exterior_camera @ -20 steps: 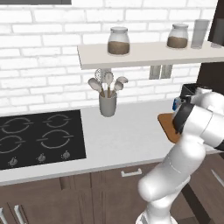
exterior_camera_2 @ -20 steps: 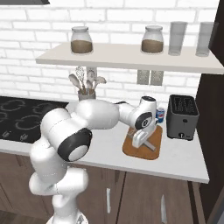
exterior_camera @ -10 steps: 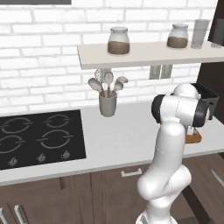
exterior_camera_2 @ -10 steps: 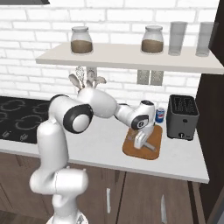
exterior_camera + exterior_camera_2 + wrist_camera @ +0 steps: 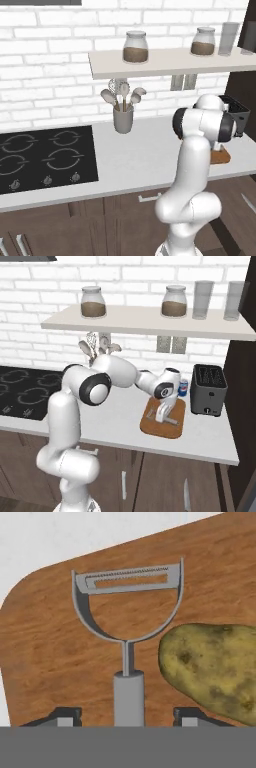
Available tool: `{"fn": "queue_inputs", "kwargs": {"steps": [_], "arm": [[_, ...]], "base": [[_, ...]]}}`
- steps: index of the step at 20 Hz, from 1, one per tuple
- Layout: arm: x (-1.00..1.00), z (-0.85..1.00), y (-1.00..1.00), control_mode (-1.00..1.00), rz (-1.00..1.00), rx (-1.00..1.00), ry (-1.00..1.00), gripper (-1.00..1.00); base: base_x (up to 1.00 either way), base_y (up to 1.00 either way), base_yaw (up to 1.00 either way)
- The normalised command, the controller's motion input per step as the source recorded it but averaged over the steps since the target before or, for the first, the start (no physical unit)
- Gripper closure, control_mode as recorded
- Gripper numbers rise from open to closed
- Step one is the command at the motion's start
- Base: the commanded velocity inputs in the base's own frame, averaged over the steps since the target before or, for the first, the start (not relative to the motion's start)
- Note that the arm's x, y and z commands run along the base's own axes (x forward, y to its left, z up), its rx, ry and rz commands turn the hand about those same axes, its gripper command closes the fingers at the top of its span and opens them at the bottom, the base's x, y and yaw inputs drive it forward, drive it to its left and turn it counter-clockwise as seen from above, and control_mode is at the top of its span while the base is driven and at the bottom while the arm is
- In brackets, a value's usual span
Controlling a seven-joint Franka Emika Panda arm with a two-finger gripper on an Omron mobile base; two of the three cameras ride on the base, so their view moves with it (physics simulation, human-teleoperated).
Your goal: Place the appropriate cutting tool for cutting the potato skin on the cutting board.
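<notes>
Peeler and potato on the cutting board

A grey peeler (image 5: 127, 637) lies flat on the orange-brown cutting board (image 5: 60, 657), just beside the potato (image 5: 215, 667). The gripper (image 5: 127, 717) hangs low over the handle, fingers apart on either side. A grey cup (image 5: 123, 120) holds utensils; shelf jars (image 5: 93, 302) hold brown contents.

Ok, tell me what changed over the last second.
The arm swung its elbow up and back while the gripper stayed low over the orange-brown wooden cutting board. The grey Y-shaped peeler lies on the board between the open fingers, beside the olive-yellow potato. The black toaster and blue can did not move.
</notes>
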Motion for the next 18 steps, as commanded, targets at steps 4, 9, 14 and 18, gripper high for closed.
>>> {"fn": "queue_inputs", "kwargs": {"steps": [4,9,14,18], "arm": [[-0.62,0.55,0.41,-1.0,0.0,0.0,0.0,-1.0],[-0.63,0.63,0.71,-1.0,0.0,0.0,0.0,-1.0],[-0.66,0.44,0.91,-1.0,0.0,-0.01,0.0,-1.0],[-0.67,0.32,0.96,-1.0,0.0,-0.02,0.0,-1.0]], "base": [[0.0,0.0,0.0],[0.0,0.0,0.0],[0.0,0.0,0.0],[0.0,0.0,0.0]]}}
